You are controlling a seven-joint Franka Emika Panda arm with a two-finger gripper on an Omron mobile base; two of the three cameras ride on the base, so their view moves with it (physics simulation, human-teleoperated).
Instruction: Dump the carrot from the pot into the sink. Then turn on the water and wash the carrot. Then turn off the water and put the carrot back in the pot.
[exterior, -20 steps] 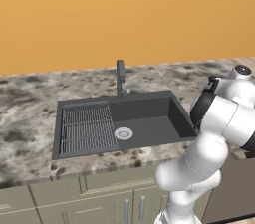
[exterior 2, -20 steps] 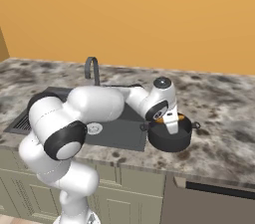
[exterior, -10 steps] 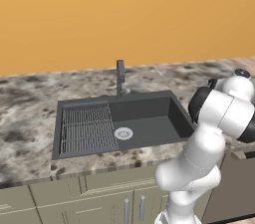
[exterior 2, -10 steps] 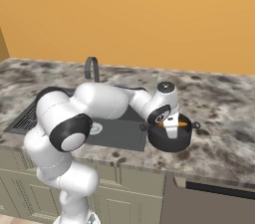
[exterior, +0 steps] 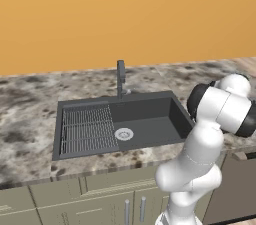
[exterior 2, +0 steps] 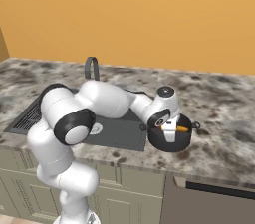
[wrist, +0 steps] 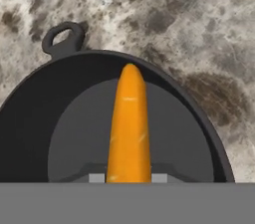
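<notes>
The dark pot (exterior 2: pixel 170 141) stands on the stone counter just right of the sink (exterior: pixel 150 129). Its rim and one loop handle (wrist: pixel 63 39) show in the hand view. The orange carrot (wrist: pixel 129 123) lies inside the pot (wrist: pixel 45 133), pointing away from the hand, its thick end between my two fingertips. My gripper (wrist: pixel 128 178) is shut on the carrot. From the right base view, the gripper (exterior 2: pixel 168 128) reaches down into the pot's mouth, with the carrot (exterior 2: pixel 177 129) showing at the rim.
The sink holds a wire rack (exterior: pixel 88 129) in its left half and a silver drain (exterior: pixel 123 133). A dark faucet (exterior: pixel 120 76) stands behind the basin. Marbled counter (exterior 2: pixel 224 118) extends right of the pot. Cabinet fronts run below the counter edge.
The arm's elbow and upper links have swung a little. The hand has stayed at the pot with the carrot between its fingers.
</notes>
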